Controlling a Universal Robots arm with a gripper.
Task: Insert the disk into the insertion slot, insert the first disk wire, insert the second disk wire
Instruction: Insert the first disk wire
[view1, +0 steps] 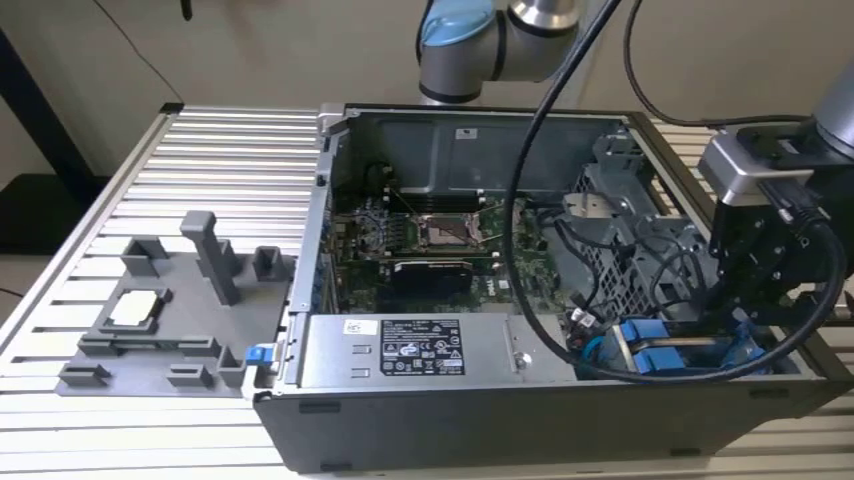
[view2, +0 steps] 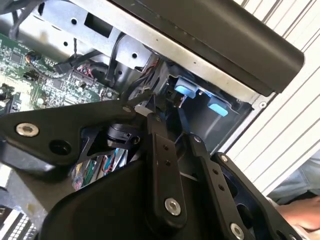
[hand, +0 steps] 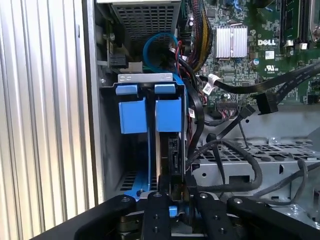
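One disk (hand: 167, 115) standing on edge in the insertion slot (hand: 109, 150), at a corner of the computer case (view1: 400, 430) on the tabletop (view1: 227, 140), pincer (hand: 176, 197) clamped on a black plug (hand: 175, 160) against the disk's end.

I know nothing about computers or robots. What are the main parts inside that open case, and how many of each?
Green motherboard: 1
Silver power-supply box: 1
Grey perforated drive cage: 1
Blue carrier tabs: 2
Total: 5
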